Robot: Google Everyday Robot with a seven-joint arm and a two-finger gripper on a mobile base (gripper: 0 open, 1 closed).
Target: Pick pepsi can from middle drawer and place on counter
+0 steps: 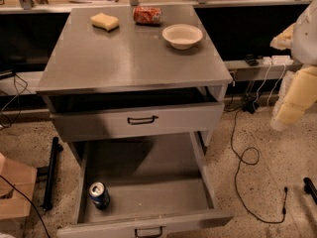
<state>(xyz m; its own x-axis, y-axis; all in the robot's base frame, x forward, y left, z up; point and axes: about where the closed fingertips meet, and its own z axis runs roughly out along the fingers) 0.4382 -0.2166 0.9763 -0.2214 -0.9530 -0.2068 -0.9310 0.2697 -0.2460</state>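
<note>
The pepsi can [99,195], blue with a silver lid, stands upright in the front left corner of the middle drawer [158,182]. That drawer is pulled far out and its grey floor is otherwise bare. The counter [129,53] is the steel top of the cabinet above it. My gripper [296,83] shows as cream and white parts at the right edge of the view, beside the cabinet well above counter height. It is far from the can and holds nothing that I can see.
On the counter lie a yellow sponge [104,21], a red soda can [147,15] on its side and a white bowl [182,35]. The upper drawer [141,119], with a black bar handle, is slightly open. Black cables [247,157] lie on the floor at the right. A cardboard box [15,192] stands at the left.
</note>
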